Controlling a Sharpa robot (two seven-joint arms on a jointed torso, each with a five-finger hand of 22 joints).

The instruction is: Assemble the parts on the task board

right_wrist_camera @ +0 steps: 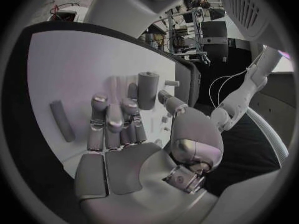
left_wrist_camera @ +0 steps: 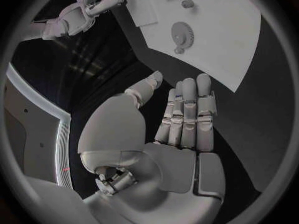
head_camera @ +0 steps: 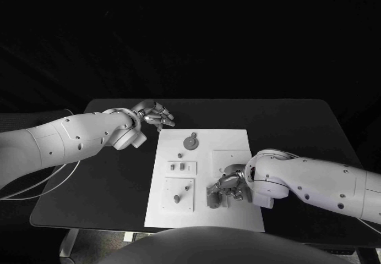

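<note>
Head view: we see our left hand empty, fingers straight, beside the task board; our right hand hovers over it, fingers loosely bent, holding nothing.

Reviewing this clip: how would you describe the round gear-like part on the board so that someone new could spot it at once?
Start at the white board in the middle of the black table. Go to its far end, near the left hand. There lies the gear, a flat grey toothed disc. The other parts nearer the robot are small pegs and bars, none round and toothed.
</note>
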